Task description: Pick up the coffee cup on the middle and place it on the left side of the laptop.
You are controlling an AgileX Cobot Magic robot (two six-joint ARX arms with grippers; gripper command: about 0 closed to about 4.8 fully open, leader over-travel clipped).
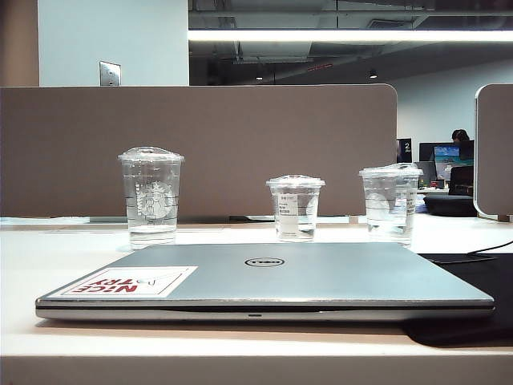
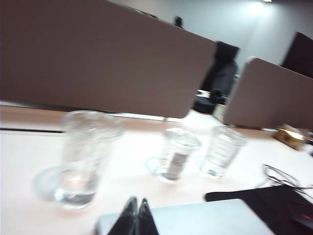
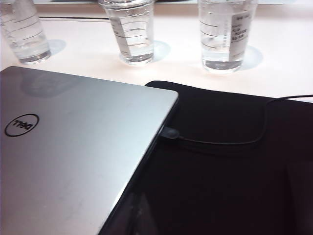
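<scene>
The coffee cup [image 1: 295, 207], short and clear with a flat lid and a white label, stands in the middle of a row of three cups behind the closed silver laptop [image 1: 264, 279]. Neither gripper shows in the exterior view. In the left wrist view my left gripper [image 2: 137, 200] is shut and empty, hovering over the laptop's corner [image 2: 205, 219], well short of the coffee cup [image 2: 177, 155]. In the right wrist view my right gripper [image 3: 135, 196] is a dim dark wedge with tips together, by the laptop's [image 3: 73, 147] side edge. The coffee cup [image 3: 129, 32] stands far beyond it.
A tall dome-lidded Starbucks cup [image 1: 151, 196] stands left of the coffee cup and another clear cup [image 1: 390, 200] right of it. A black mat [image 3: 230, 171] lies beside the laptop, with a cable [image 3: 220, 142] plugged into the laptop's side. A grey partition [image 1: 200, 152] backs the desk.
</scene>
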